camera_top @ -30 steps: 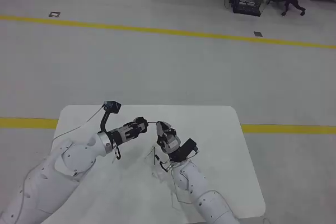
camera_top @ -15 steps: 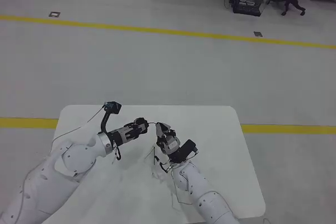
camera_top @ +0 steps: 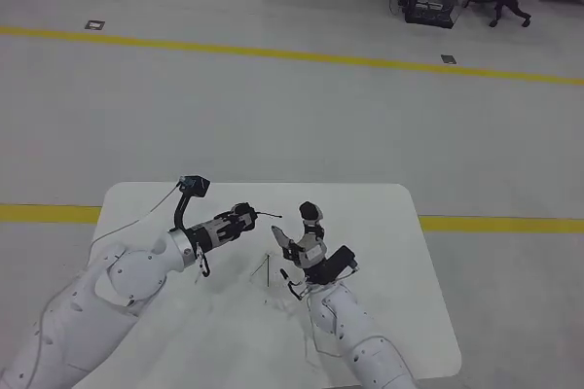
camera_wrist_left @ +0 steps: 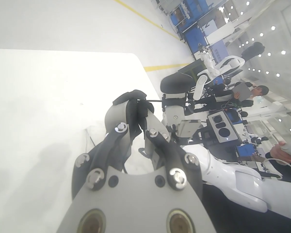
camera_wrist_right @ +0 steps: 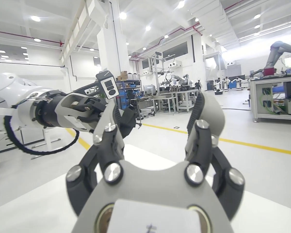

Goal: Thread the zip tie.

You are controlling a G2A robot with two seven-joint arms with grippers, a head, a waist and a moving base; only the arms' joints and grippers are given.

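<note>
Fingers of L gripper (camera_top: 245,216) pinched zip tie (camera_top: 269,214) over table (camera_top: 389,229); R gripper (camera_top: 294,222) close by, fingers spread wide, angled up.

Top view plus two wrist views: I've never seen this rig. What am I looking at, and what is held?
This is a two-armed robot at a white table. The top view looks down from above its arms. Each wrist view sits on one arm, looking along its gripper. The left gripper is shut on a thin black zip tie, whose free end points toward the right gripper, which is open and empty. A thin strand shows on the table beside the right arm, too small to identify.
</note>
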